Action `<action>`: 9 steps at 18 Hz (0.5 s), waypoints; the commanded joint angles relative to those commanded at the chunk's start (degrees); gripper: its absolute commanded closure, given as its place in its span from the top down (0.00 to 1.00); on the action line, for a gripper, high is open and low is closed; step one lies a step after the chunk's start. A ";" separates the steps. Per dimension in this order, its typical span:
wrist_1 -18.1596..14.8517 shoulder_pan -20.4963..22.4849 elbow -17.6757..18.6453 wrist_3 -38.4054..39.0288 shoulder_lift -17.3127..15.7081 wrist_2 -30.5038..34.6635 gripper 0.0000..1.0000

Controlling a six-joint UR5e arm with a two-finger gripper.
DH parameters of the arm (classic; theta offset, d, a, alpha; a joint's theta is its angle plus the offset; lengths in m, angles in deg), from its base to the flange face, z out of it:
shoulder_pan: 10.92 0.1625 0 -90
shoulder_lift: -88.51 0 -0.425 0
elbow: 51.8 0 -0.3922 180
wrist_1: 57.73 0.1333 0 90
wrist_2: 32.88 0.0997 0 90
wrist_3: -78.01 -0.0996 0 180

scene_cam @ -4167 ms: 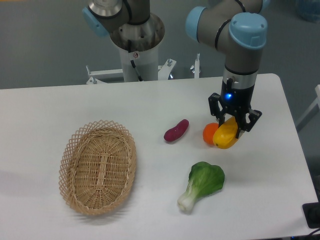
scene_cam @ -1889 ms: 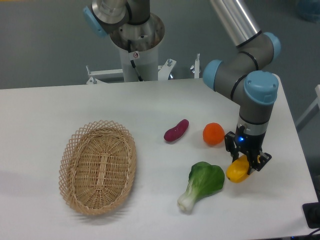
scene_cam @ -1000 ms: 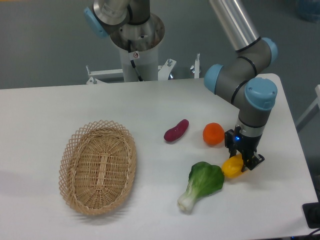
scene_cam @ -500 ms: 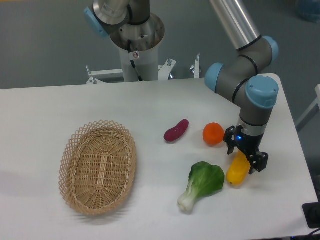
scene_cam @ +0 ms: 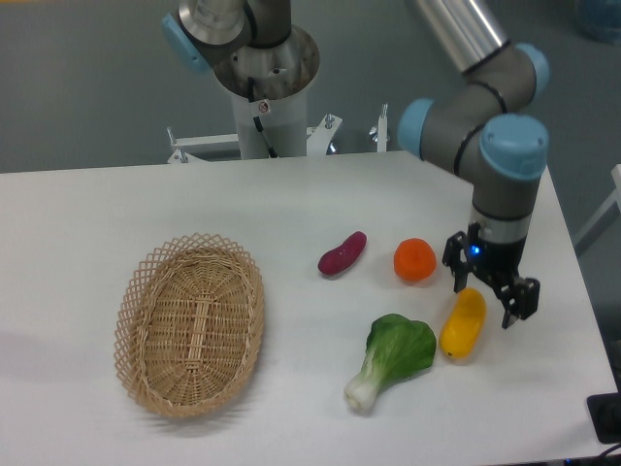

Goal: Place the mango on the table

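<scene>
The mango [scene_cam: 463,325] is a smooth yellow-orange fruit lying on the white table [scene_cam: 291,209] at the right, just right of the green leafy vegetable. My gripper [scene_cam: 488,300] is open above the mango's upper end, with its fingers spread to either side and not touching the fruit.
A round orange fruit [scene_cam: 414,260] sits left of the gripper. A purple sweet potato [scene_cam: 343,253] lies further left. A green leafy vegetable [scene_cam: 393,356] lies next to the mango. An oval wicker basket [scene_cam: 190,322] stands at the left. The table's right edge is close to the gripper.
The gripper carried the mango from beside the orange fruit down to the table, opened and let it go. It has now risen a little above the lying mango.
</scene>
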 joint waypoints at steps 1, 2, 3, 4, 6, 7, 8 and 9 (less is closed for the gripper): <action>-2.56 0.09 -0.09 -0.09 -1.76 0.00 1.00; -4.50 0.70 0.08 -0.09 -3.08 0.00 1.00; -6.26 1.49 0.09 -0.17 -4.05 0.00 1.00; -8.02 2.37 0.09 -0.78 -4.93 0.09 1.00; -10.40 4.47 0.61 -1.66 -6.52 0.96 1.00; -10.58 5.18 0.53 -2.89 -6.70 1.32 1.00; -10.58 5.62 0.44 -4.29 -6.79 1.58 1.00; -10.67 6.15 0.26 -5.35 -7.13 1.58 1.00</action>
